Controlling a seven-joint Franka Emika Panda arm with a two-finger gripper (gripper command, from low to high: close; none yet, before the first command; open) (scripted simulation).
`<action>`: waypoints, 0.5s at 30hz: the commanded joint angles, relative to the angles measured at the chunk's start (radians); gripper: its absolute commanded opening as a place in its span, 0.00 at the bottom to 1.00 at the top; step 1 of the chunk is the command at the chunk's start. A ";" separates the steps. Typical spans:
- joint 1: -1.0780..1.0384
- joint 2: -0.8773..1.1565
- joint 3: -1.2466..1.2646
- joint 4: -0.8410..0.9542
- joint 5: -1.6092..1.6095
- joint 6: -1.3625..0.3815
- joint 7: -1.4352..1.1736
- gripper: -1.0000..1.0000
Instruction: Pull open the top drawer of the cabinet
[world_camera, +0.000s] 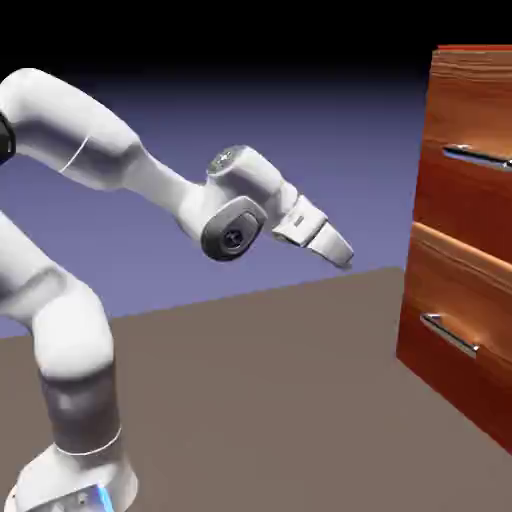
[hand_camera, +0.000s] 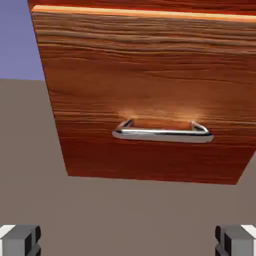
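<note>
Spreading out as a plain grey-brown table (world_camera: 260, 400), the surface is backed by a blue-violet backdrop (world_camera: 300, 130) that darkens to black at the top. The cabinet (world_camera: 470, 90) is seen at the table's right edge in the exterior view, its top drawer (world_camera: 462, 200) shut flush, with a lower drawer (world_camera: 450, 300) beneath. The gripper (world_camera: 343, 255) is held in the air well apart from the cabinet, jaws spread wide and empty, and in the hand view a silver handle (hand_camera: 162, 132) is framed above the fingertips (hand_camera: 20, 239).
</note>
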 joint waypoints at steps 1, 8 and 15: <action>-0.031 -0.008 0.022 0.014 0.044 -0.010 0.001 0.50; -0.245 -0.063 0.178 0.112 0.348 -0.082 0.005 0.50; -0.459 -0.117 0.334 0.210 0.652 -0.153 0.010 0.50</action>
